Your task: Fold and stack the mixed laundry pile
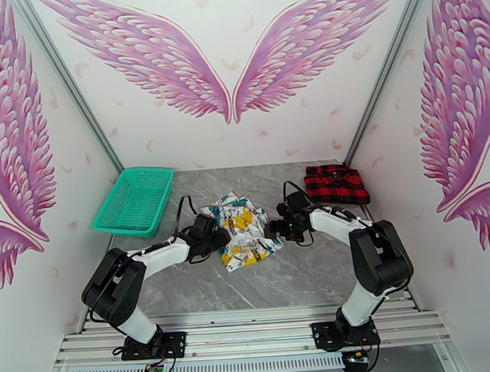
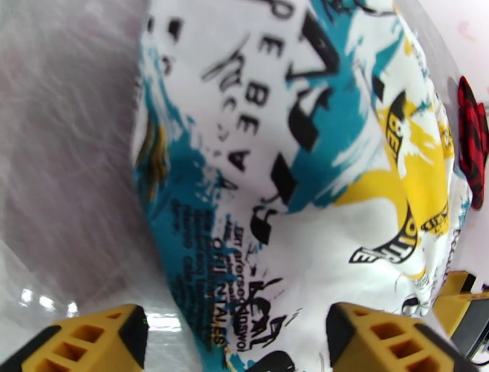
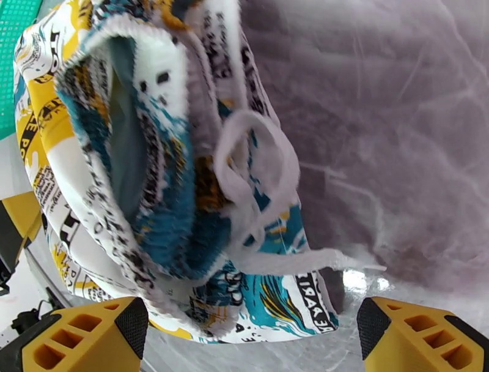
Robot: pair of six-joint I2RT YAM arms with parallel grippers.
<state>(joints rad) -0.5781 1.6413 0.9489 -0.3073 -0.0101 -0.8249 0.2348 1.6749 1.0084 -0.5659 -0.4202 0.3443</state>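
Both stand spread wide, pinching nothing: the left gripper (image 1: 216,237) (image 2: 235,333) at the white garment's (image 1: 245,233) left edge, the right gripper (image 1: 275,228) (image 3: 250,330) at its right (drawstring (image 3: 257,183) side). It lies crumpled mid-table (image 1: 298,273); the plaid one (image 1: 335,184) lies far right.

White garment (image 1: 243,232) with yellow, teal and black print and lettering; red-and-black plaid garment (image 1: 336,184) at two o'clock; teal mesh basket (image 1: 134,201) at ten; grey marbled desk (image 1: 285,281); pink wings (image 1: 149,56) on white walls (image 1: 235,144).
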